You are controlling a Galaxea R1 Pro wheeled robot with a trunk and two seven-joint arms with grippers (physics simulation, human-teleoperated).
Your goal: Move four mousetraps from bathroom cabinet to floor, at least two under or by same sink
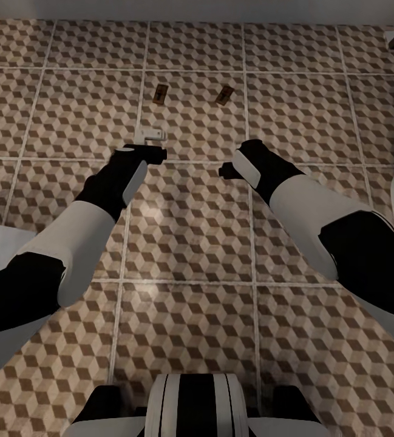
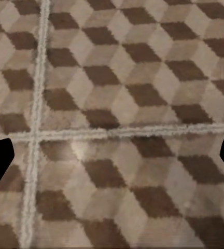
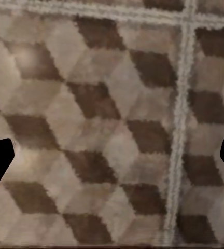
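Both jaws empty; two mousetraps (image 1: pixel 192 94) on bathroom floor (image 1: pixel 190 243).

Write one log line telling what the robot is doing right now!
two small tan wooden mousetraps lying on cube-patterned tiled floor | left gripper open, empty | right gripper open, empty

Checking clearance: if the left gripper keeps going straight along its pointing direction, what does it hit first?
Probably bare bathroom floor. The left gripper is open, with nothing between its fingertips but tile and a grout crossing. Height above the tile is unclear.
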